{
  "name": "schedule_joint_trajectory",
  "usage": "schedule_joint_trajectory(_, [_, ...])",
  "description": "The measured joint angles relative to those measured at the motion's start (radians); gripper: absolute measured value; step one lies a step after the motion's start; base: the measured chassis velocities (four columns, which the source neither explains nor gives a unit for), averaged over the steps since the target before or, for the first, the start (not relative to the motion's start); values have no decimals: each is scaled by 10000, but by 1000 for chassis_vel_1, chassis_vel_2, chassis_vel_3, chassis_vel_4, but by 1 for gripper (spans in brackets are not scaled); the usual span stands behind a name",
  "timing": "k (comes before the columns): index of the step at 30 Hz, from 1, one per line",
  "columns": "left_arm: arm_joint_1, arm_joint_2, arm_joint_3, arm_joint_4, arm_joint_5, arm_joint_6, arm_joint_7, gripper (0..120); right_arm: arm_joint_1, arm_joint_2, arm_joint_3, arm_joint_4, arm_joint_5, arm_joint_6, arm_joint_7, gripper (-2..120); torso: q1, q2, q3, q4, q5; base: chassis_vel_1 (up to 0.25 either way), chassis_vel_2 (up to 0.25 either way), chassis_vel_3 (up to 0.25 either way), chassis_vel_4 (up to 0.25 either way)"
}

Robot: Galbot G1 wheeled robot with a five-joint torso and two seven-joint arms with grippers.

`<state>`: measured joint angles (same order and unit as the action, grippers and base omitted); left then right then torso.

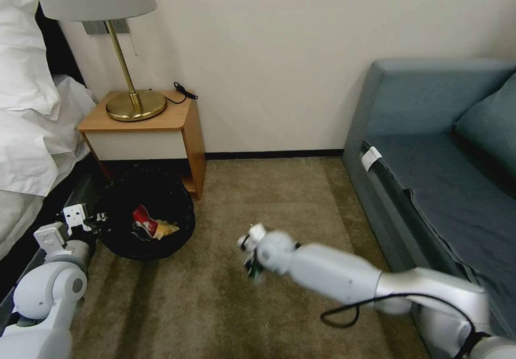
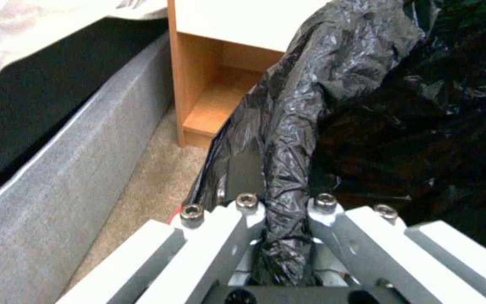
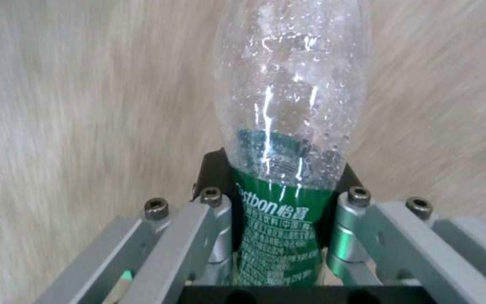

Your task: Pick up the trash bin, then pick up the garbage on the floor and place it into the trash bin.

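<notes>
The trash bin [image 1: 145, 219], lined with a crinkly black bag, is beside the nightstand with a red-and-white wrapper [image 1: 144, 220] and a yellow wrapper [image 1: 165, 229] inside. My left gripper [image 1: 80, 220] is shut on the bin's left rim; in the left wrist view [image 2: 285, 211] its fingers pinch a fold of the black bag [image 2: 305, 126]. My right gripper [image 1: 251, 259] hovers over the carpet to the bin's right, shut on a clear bottle with a green label [image 3: 288, 139]. In the right wrist view [image 3: 279, 198] the bottle sticks out between the fingers.
A wooden nightstand [image 1: 161, 133] with a brass lamp [image 1: 134, 103] stands against the wall behind the bin. A bed with white linen [image 1: 27, 133] lies to the left, its grey base [image 2: 57, 177] close to my left gripper. A grey-blue sofa [image 1: 446, 155] is on the right.
</notes>
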<state>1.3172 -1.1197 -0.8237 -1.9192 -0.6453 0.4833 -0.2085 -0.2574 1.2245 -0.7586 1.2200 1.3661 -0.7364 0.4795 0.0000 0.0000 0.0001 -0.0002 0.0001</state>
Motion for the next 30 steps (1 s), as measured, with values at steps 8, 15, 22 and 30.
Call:
schedule_joint_trajectory(8, [-110, 116, 47, 208, 20, -264, -4, 1, 1143, -163, 1198, 373, 28, 3, -599, 20, 0, 0, 0, 2, 0, 0, 0, 0, 0])
schedule_joint_trajectory(15, [-265, 205, 144, 473, 99, -501, -37, 1, 1806, 273, 1839, 987, -124, 246, -1307, 20, 0, 0, 0, 3, -1, 0, 0, 0, 0])
schedule_joint_trajectory(22, [-467, 268, 227, 563, 121, -539, -59, 1, 2367, 1083, 1926, 1675, -71, 610, -2224, 20, 0, 0, 0, 4, -3, 0, 0, 0, 0])
schedule_joint_trajectory(30, [-437, 217, 292, 566, 204, -611, -69, 1, 2316, 2135, 1612, 1810, -165, 853, -2656, 19, 0, 0, -1, 3, -4, 0, 0, 0, 0])
